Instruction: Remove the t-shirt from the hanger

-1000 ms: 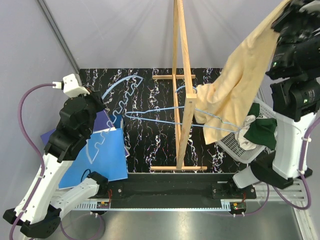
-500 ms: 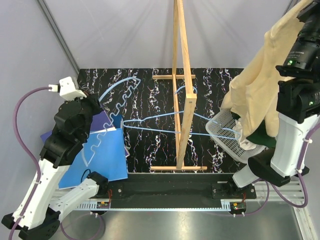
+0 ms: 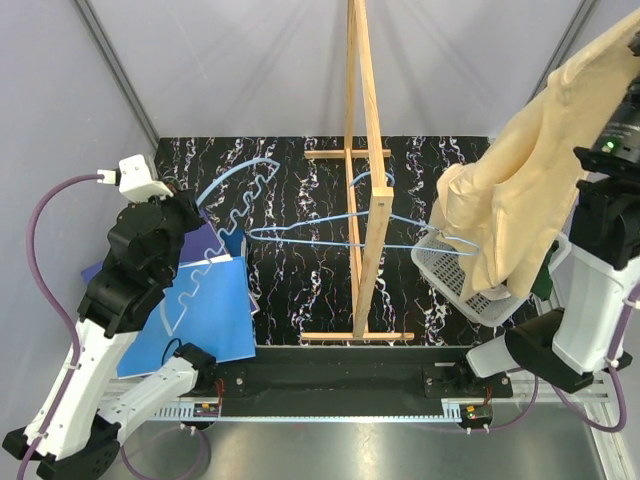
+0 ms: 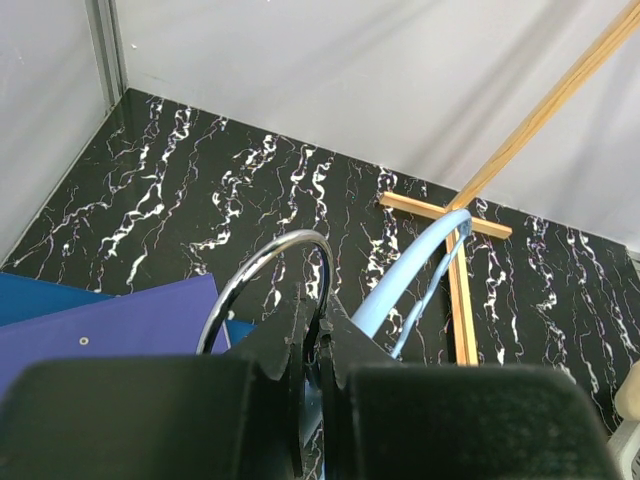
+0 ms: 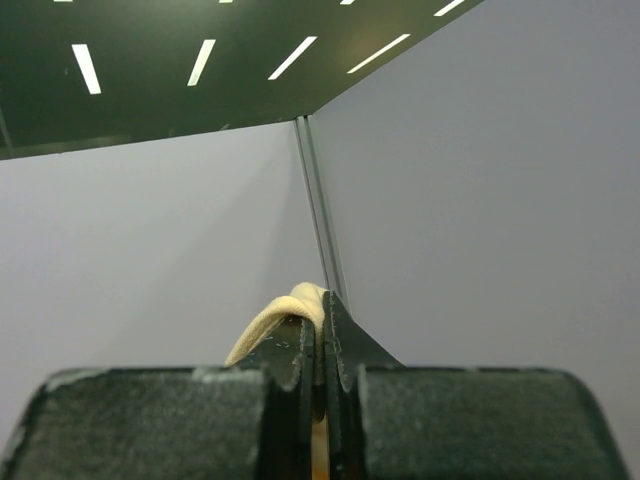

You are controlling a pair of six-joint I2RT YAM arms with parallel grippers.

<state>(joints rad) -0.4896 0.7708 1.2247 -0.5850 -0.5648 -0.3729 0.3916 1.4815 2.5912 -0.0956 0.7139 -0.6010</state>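
Note:
The cream t-shirt [image 3: 520,190] hangs in a long bunch from my right gripper [image 5: 321,330], which is shut on a fold of the cloth [image 5: 285,315] and raised high at the top right. My left gripper [image 4: 318,325] is shut on the chrome hook [image 4: 255,280] of the light blue hanger [image 3: 310,236], at the left of the table [image 3: 195,212]. The hanger ends left of the wooden rack. Its far tip [image 3: 468,248] is bare, clear of the cloth.
A wooden rack [image 3: 365,150] stands upright mid-table, with another hanger on it. A white basket [image 3: 440,268] sits tilted under the shirt at the right. A blue folder [image 3: 215,320] and a purple one [image 3: 205,240] lie at the left under my left arm.
My right gripper has carried the shirt up and to the right, farther from the hanger it has already come off. The green cloth in the basket is now mostly covered. The left arm barely moved.

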